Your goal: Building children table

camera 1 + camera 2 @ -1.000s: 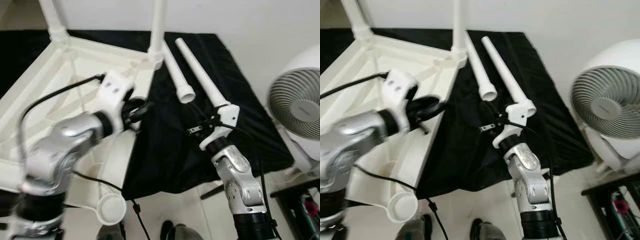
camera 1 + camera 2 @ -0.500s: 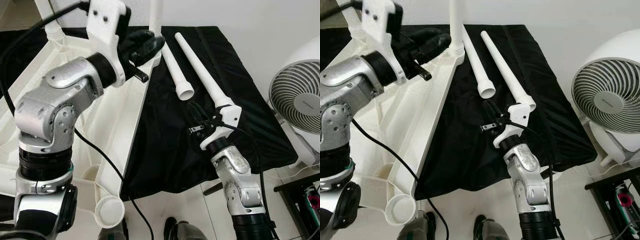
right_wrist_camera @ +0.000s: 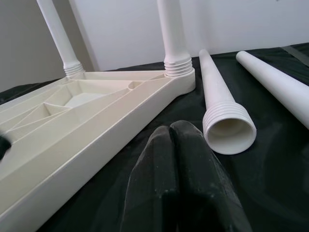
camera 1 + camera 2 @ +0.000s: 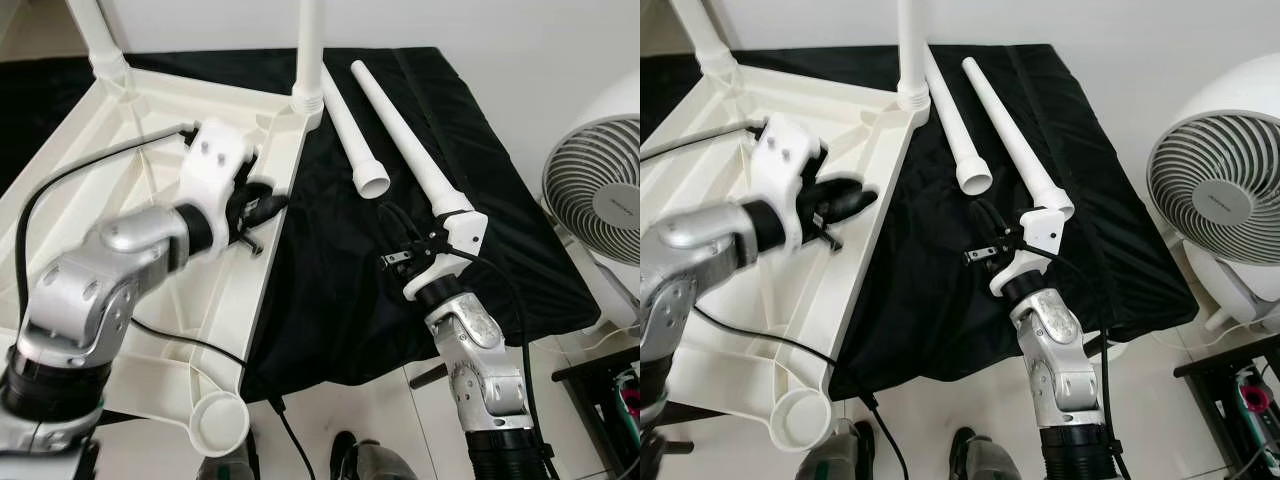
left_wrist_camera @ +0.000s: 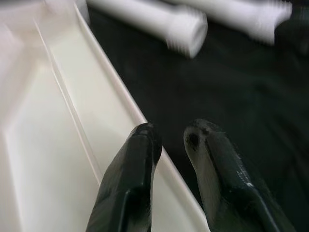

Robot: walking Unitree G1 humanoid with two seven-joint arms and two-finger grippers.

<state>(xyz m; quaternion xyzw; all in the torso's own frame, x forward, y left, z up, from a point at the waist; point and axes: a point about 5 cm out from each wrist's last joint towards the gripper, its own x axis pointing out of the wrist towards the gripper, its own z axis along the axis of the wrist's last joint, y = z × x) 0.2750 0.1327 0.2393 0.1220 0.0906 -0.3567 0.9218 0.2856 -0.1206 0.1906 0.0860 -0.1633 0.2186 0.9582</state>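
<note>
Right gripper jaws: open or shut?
Shut. In the right wrist view the right gripper has its two black fingers pressed together, holding nothing, above the black cloth.

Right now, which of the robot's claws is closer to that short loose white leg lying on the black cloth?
The right gripper, just short of the short loose leg's open threaded end. The left gripper hovers farther off, over the upturned tabletop's edge.

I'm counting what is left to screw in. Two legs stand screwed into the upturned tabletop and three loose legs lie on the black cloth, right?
Not quite: two loose legs lie on the black cloth, not three, as the right eye view shows. The rest holds: two legs stand screwed into the upturned tabletop.
</note>
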